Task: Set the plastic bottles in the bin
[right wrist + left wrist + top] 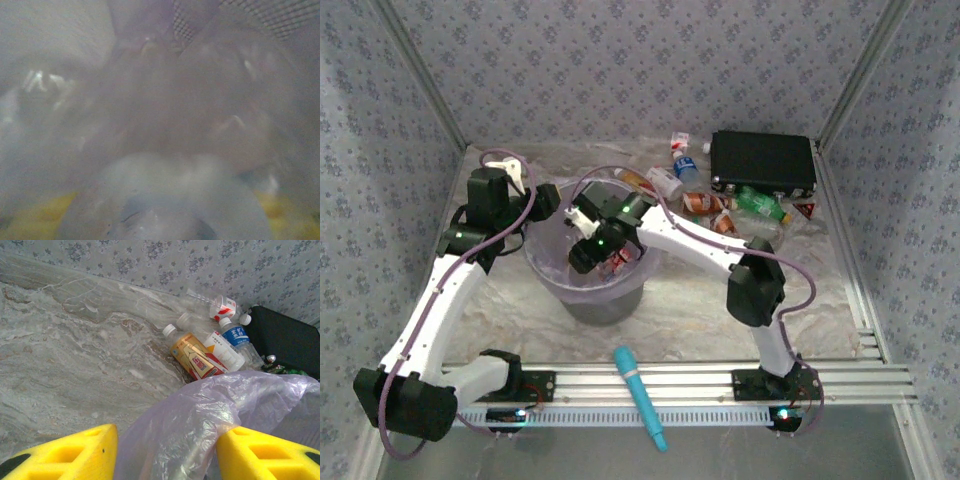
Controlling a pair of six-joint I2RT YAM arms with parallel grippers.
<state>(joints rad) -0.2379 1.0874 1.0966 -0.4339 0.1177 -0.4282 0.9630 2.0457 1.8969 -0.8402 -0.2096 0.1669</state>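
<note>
The lilac bin [552,282] stands mid-desk [720,320], with loose plastic bottles [665,182] lying beyond it by a black case [763,162]. My right fingers [37,222] are down inside it at a red-labelled bottle [617,262], too blurred to tell their grip. My left fingers [75,452] straddle its film rim, and I cannot tell if they pinch.

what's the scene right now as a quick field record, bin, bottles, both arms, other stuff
bin: pale lilac, film-lined, mid table
bottle in bin: red label, right at the right arm's jaws
loose bottles: a cluster at far right, between the bin and the black case
left arm: jaws either side of the bin's film rim, grip unclear
right arm: jaws down inside the bin, open or shut unclear, wrist view blurred
teal tool: lying across the near rail
</note>
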